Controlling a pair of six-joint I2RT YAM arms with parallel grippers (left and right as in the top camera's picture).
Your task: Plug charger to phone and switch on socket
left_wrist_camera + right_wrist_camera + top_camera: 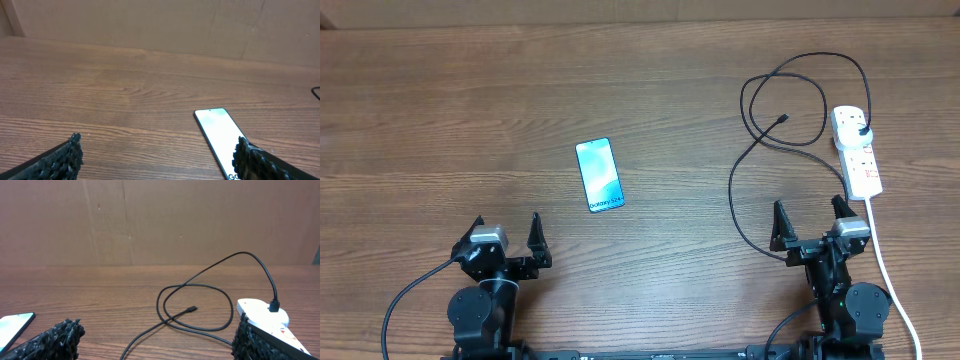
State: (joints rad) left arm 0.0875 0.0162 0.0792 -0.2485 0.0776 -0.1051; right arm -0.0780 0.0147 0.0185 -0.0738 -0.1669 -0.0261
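One phone [599, 175], one charger [731, 198], one socket [858, 152]

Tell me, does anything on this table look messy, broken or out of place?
Nothing looks broken or spilled. The only untidy thing is the charger, lying in loose loops beside the socket, its plug already in and its connector tip free on the table. The phone lies flat, slightly askew, well apart from it.
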